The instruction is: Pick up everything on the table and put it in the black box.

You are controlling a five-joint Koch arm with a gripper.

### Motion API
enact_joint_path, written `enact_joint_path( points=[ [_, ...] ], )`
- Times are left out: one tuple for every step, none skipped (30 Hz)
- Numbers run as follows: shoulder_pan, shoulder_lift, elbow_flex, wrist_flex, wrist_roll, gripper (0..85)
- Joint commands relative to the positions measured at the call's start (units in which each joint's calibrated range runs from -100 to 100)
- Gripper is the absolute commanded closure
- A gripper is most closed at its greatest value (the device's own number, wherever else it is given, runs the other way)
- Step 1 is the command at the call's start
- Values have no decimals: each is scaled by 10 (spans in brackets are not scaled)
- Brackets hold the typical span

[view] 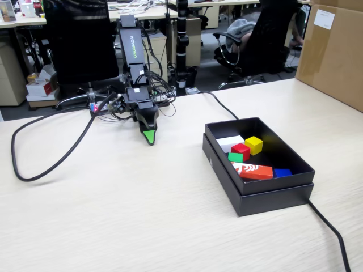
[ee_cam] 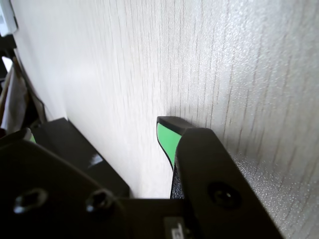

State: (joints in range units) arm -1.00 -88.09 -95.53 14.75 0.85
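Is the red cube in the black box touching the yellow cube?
Cannot tell. In the fixed view the red cube overlaps the yellow cube inside the black box, with no visible gap and no plain contact.

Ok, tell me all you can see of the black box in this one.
The black box is a shallow, matte, cardboard-looking rectangle with a stepped rim, open-topped and flat on the table at the right of the fixed view. Inside lie a yellow cube, red cube, green cube, white block, orange-red block and blue block. A black cable runs by its near corner.

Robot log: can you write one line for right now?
tool: down on table, empty | red cube, yellow cube, green cube: in black box
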Motion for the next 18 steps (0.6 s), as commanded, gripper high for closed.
enact_joint_path(
  points=[
    [0,-11,-2,27,3,360],
    [0,-12,-5,27,3,360],
    [0,-14,-7,27,3,360],
    [0,-14,-8,27,3,360],
    [0,-12,-9,27,3,359],
    [1,-12,-10,27,4,360],
    [2,-12,-12,27,5,360],
    [5,-12,-15,27,6,359],
    [6,-11,-17,25,6,358],
    [7,-10,-18,21,6,358],
    [7,-8,-18,20,6,358],
    [9,-5,-18,16,6,359],
    [11,-5,-18,9,6,359],
    [12,-1,-18,1,6,362],
    [13,-1,-18,-1,6,367],
    [12,-1,-18,-3,6,371],
    [12,-1,-18,-3,6,371],
    [11,-1,-18,-3,5,371]
  ],
)
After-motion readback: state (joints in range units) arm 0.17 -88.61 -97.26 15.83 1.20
